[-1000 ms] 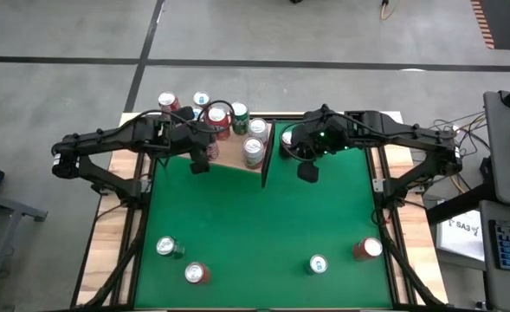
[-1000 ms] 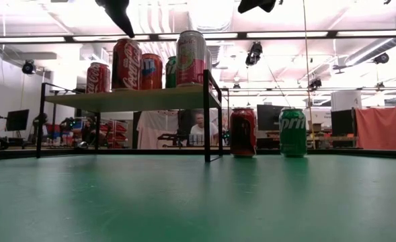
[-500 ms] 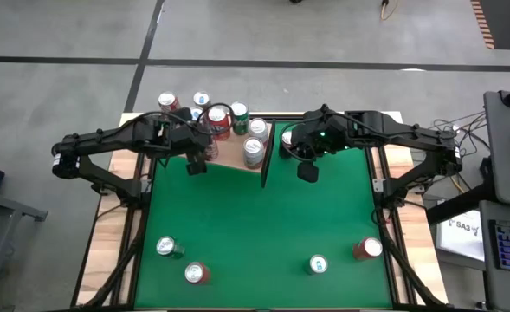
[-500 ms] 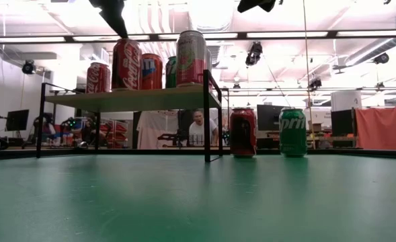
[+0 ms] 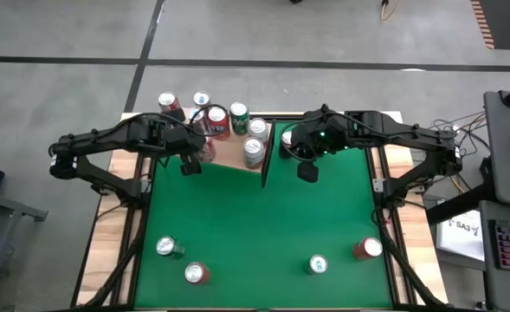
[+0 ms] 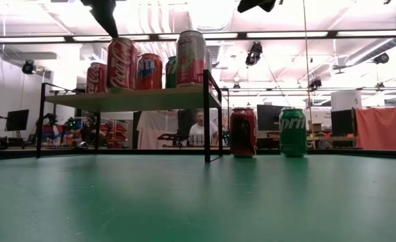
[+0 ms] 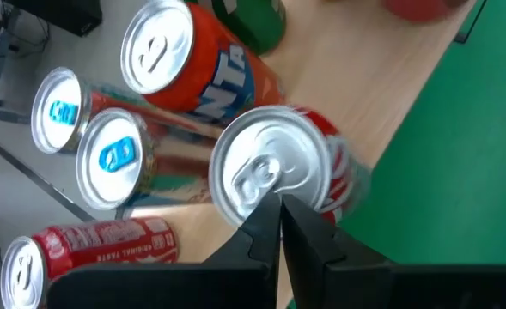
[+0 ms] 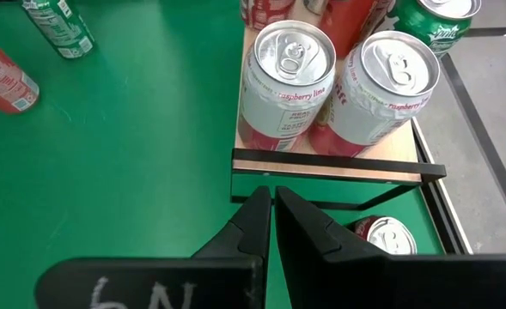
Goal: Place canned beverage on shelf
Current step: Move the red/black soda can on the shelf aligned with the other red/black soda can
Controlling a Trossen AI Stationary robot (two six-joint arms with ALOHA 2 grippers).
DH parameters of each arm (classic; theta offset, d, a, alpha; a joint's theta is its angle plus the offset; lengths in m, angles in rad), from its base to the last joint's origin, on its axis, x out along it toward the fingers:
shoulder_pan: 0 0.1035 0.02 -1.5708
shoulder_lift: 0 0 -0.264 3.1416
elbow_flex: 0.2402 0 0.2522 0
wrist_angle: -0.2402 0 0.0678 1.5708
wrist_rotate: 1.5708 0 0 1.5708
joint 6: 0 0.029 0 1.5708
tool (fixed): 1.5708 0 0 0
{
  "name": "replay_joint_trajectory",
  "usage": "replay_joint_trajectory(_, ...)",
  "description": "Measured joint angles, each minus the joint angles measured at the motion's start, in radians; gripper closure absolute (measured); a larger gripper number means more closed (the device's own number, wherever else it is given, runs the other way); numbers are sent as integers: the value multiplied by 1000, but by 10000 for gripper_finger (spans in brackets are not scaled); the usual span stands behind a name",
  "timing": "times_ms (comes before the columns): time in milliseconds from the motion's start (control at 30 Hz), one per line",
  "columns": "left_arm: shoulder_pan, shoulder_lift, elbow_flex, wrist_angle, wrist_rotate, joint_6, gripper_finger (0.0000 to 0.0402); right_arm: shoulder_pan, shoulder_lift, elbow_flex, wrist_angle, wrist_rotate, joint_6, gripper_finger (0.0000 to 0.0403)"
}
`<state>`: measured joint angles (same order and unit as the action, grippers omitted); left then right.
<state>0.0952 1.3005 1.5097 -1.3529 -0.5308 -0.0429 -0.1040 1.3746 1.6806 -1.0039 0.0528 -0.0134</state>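
Observation:
The shelf point(image 5: 229, 155) is a pale wood board on dark legs at the table's far edge, also in the low view point(image 6: 134, 99). Several cans stand upright on it. A red Coca-Cola can point(image 7: 270, 163) point(image 6: 122, 64) stands near its front left. My left gripper point(image 7: 278, 204) point(image 5: 188, 165) point(image 6: 107, 28) is shut, and its tips are at this can's top. My right gripper point(image 8: 272, 194) point(image 5: 307, 172) hovers shut in front of the shelf's right end panel point(image 8: 338, 167) and holds nothing. My left gripper has its shut fingertips at the near rim of the Coca-Cola can's top point(image 7: 265, 196). The fingers slant down from above on the table's near side. The can stands upright on the shelf board.
Two raspberry-lime cans point(image 8: 287, 81) point(image 8: 381, 86) stand at the shelf's right end. A red can point(image 6: 243, 132) and a green Sprite can point(image 6: 292, 132) stand on the table right of the shelf. Several cans point(image 5: 166, 247) point(image 5: 318, 263) stand near the table's near edge.
My left gripper has moved toward the table's left edge above the shelf, still shut. The Coca-Cola can below its tips has slid a little to the left along the shelf and stays upright.

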Motion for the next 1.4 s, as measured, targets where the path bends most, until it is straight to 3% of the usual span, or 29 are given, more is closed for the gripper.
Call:
replay_joint_trajectory(500,-2,-14,1,26,-49,-25,402,0,0,0,0,0,3,390)
replay_joint_trajectory(667,-3,-7,12,179,96,-31,402,0,0,0,0,0,5,390)
replay_joint_trajectory(767,-3,15,12,256,130,-35,402,0,0,0,0,0,4,390)
replay_joint_trajectory(1400,-2,137,10,124,6,-167,402,0,1,0,-6,0,-5,390)
